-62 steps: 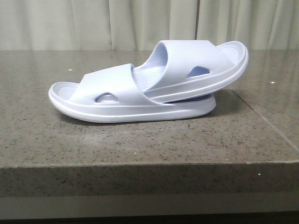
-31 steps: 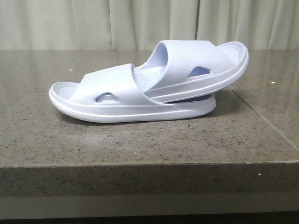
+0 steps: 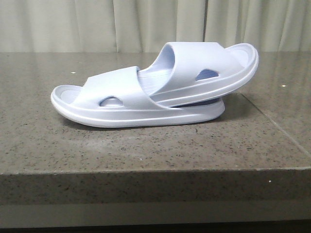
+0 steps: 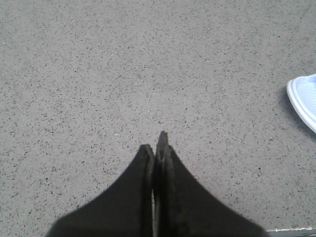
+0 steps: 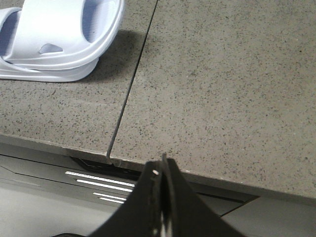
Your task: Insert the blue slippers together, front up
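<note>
The left gripper [image 4: 157, 143] is clenched on nothing and hangs over bare stone counter [image 3: 146, 145], well to the left of the blue slippers [image 3: 155, 92]. The lower slipper [image 3: 121, 104] lies flat on the counter. The upper slipper [image 3: 209, 68] has its front pushed under the lower slipper's strap, so its heel rests tilted up; to my judgement the insertion is done. The right gripper [image 5: 162, 170] is also clenched and empty, near the counter edge, right of the slippers.

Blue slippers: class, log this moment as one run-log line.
blue slippers: nested, upper one tilted, on stone table | left gripper: shut, empty | right gripper: shut, empty
</note>
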Action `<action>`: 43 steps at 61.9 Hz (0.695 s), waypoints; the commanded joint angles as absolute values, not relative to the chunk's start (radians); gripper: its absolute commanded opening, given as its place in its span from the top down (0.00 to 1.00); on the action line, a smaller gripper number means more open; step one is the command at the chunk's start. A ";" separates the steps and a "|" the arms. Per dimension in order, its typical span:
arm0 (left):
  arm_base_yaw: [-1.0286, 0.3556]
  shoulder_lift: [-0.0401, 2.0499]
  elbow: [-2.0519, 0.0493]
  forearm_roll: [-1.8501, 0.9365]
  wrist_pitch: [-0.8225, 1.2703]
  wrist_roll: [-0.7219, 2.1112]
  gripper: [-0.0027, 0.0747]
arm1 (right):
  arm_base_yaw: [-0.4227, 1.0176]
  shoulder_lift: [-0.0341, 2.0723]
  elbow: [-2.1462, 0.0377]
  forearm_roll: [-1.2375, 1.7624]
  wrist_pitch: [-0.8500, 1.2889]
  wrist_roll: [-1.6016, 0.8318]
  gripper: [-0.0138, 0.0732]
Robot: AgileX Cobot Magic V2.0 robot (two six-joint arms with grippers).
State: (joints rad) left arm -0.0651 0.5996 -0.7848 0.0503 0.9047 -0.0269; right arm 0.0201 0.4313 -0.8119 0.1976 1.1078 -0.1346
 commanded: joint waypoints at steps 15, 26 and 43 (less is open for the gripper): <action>-0.070 0.600 -0.810 0.048 0.835 -0.038 0.99 | 0.020 0.439 -0.832 0.213 1.049 -0.137 0.92; -0.070 0.598 -0.785 0.052 0.786 -0.036 0.99 | 0.020 0.439 -0.832 0.213 1.049 -0.137 0.92; -0.070 0.405 -0.527 -0.040 0.383 0.078 0.99 | 0.020 0.439 -0.832 0.213 1.049 -0.137 0.92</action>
